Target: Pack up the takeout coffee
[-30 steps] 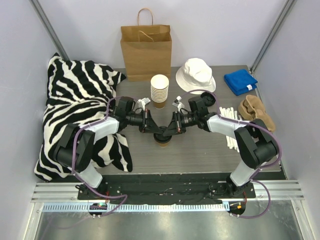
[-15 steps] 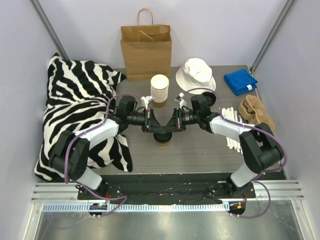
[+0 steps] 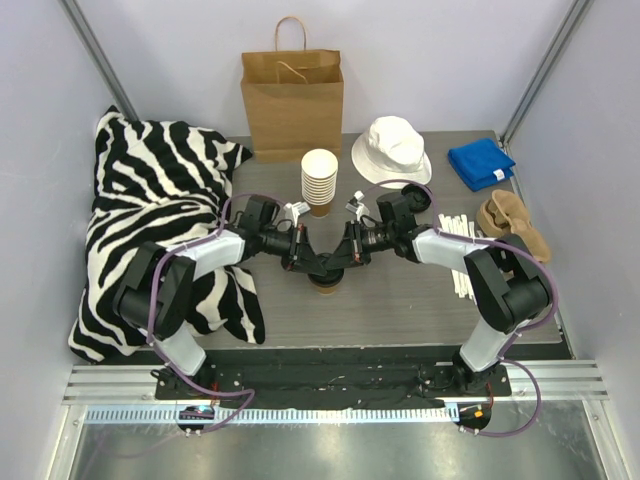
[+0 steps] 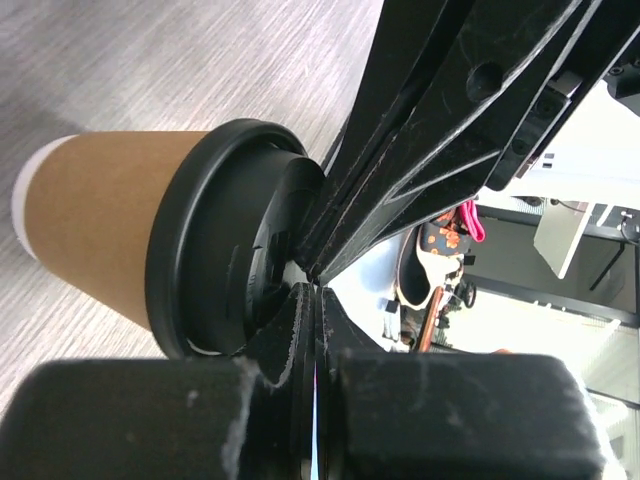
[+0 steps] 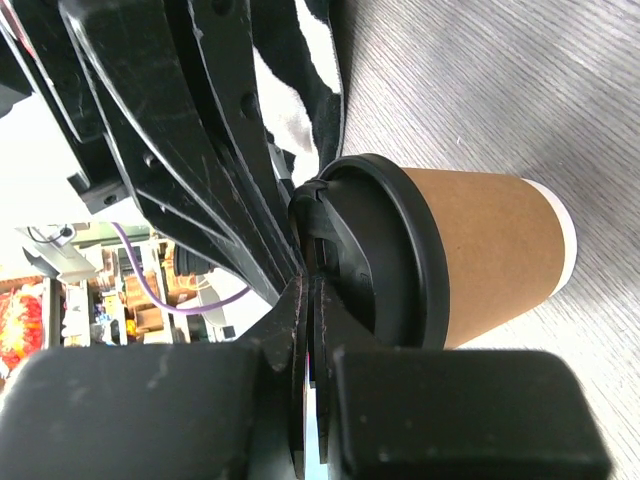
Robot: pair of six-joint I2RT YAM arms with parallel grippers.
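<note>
**Left gripper** (image 3: 308, 262): jaws clenched flat together, with nothing between them. The tip is down at the black lid (image 4: 225, 265) of the takeout coffee (image 3: 325, 284). From this claw the cup lies directly under the tip, a little toward the robot's right.

**Cup:** upright on the table (image 3: 400, 300), long axis vertical. Both wrist views show the kraft wall running away from the lid to a cream band at the far end.

**Right gripper** (image 3: 342, 262): also clenched and empty. The cup is directly under its tip, a little toward the robot's left. The two tips meet over the lid centre, so neither arm is nearer.

**Judgement:** no jaw spans the cup wall. A grasp would need one claw opened and brought down beside the wall.

**Unclear:**
- Whether either tip presses the lid or hangs just off it; the contact line is in shadow.
- From above, the claws cover most of the lid.
- The paper bag (image 3: 292, 105) stands well beyond both claws; I cannot tell whether it is open.
</note>
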